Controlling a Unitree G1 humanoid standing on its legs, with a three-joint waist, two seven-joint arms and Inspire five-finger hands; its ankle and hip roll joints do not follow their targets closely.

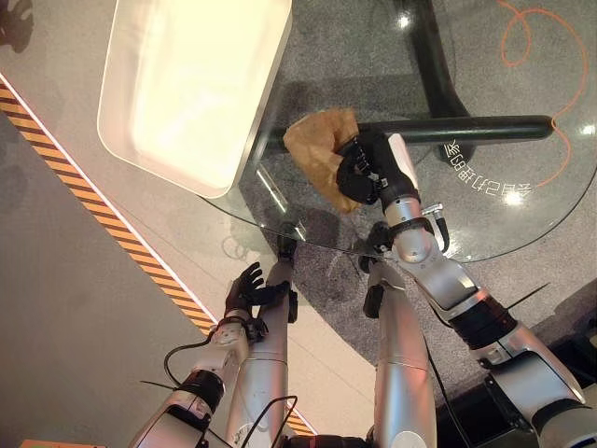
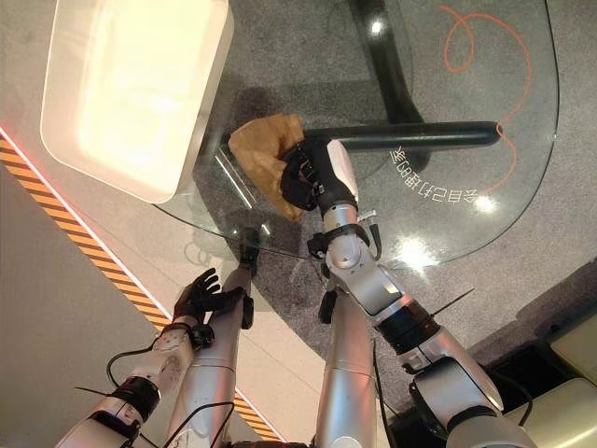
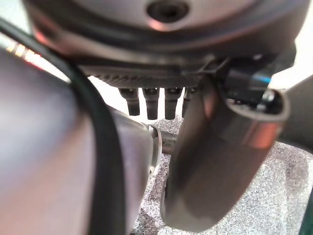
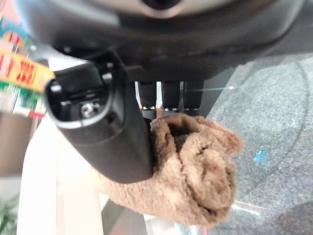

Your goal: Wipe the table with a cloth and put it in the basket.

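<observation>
A: Wiping looks to be the step in hand. The right hand has its fingers and thumb curled round the brown cloth, which sits bunched on the glass tabletop near its front edge.

B: And the basket?

A: The cream-coloured basket stands on the tabletop, just beside the cloth on the robot's left. I can't make out anything inside it in the glare, and the cloth is clearly outside it.

B: So how far along would you say?

A: I can't judge how much glass has been covered; no marks show on it. Any remaining wiping, then carrying the cloth over the basket's rim and letting go, are left.

B: The left hand?

A: The left hand hangs low, below the tabletop's edge, fingers relaxed and spread, holding nothing.
</observation>
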